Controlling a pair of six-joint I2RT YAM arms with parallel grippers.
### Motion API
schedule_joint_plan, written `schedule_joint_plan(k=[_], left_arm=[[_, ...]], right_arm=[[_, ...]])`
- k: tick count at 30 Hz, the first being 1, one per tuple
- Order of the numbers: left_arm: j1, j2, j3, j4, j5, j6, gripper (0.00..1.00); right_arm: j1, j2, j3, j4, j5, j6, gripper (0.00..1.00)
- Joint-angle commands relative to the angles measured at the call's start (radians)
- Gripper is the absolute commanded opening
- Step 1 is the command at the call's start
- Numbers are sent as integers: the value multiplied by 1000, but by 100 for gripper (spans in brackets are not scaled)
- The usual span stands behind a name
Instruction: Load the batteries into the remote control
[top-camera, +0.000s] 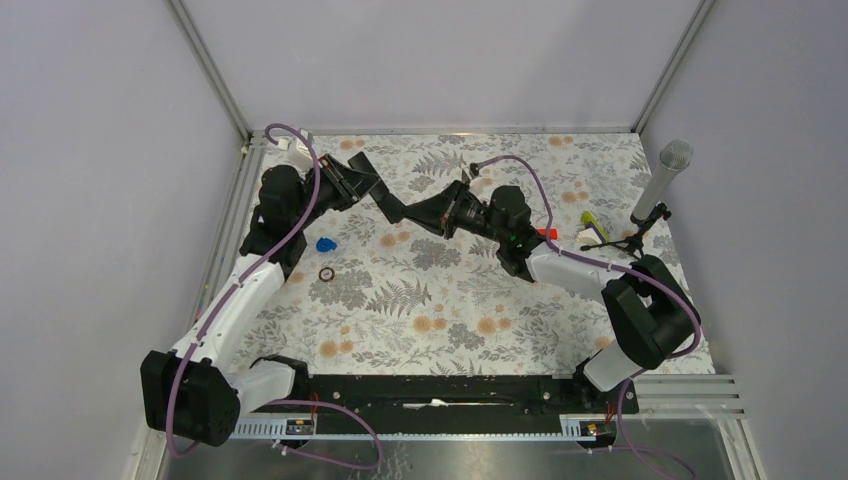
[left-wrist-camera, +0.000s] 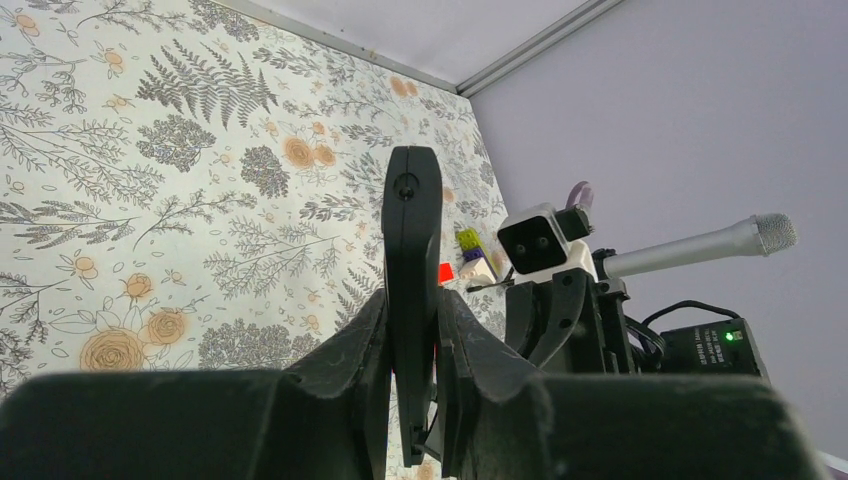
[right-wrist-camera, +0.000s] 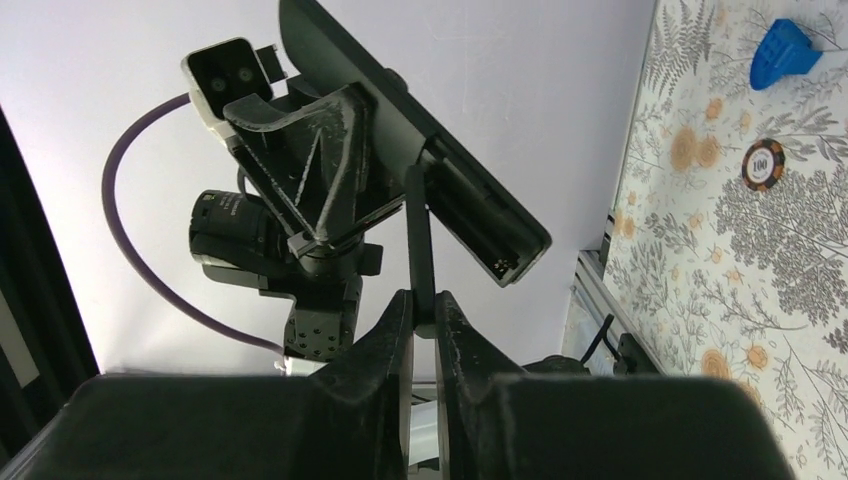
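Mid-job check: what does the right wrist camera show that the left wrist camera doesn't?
Right wrist only: the open battery bay, the thin black cover pinched in the right gripper, a blue piece and a chip. Left wrist only: the microphone and the red block. Both: the remote control clamped in the left gripper.

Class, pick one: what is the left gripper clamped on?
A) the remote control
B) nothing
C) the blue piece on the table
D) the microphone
A: in the left wrist view the left gripper is shut on the remote control, which shows edge-on in its grip.
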Motion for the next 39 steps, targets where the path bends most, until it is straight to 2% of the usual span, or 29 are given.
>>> schedule_joint_plan(k=[1, 4, 12, 14, 17, 21, 28, 33, 39], left_arm=[[2, -6, 33, 30, -20, 29, 0], [3, -5, 30, 18, -26, 42, 0], [4, -24, -14, -37, -96, 96, 0], [4, -37, -36, -60, -141, 111, 0], [5, -63, -49, -93, -202, 129, 0], [5, -100, -48, -132, -218, 148, 0], [5, -129, -38, -104, -114, 152, 0], [5, -160, -43, -119, -107, 158, 0], [5, -175, -61, -100, -91, 146, 0]], right_arm=[[-2, -28, -16, 142, 14, -18, 9], [-1, -36, -21, 173, 32, -37, 0], [-1, -72, -46, 159, 77, -93, 0], [-1, -94, -53, 83, 103, -127, 0], [-1, -140, -67, -122, 177, -236, 0], [-1, -183, -116, -369, 313, -393, 0], [-1, -166, -247, -461, 347, -460, 0], [0, -173, -307, -529, 383, -510, 0], [-3, -132, -319, -593, 377, -551, 13]])
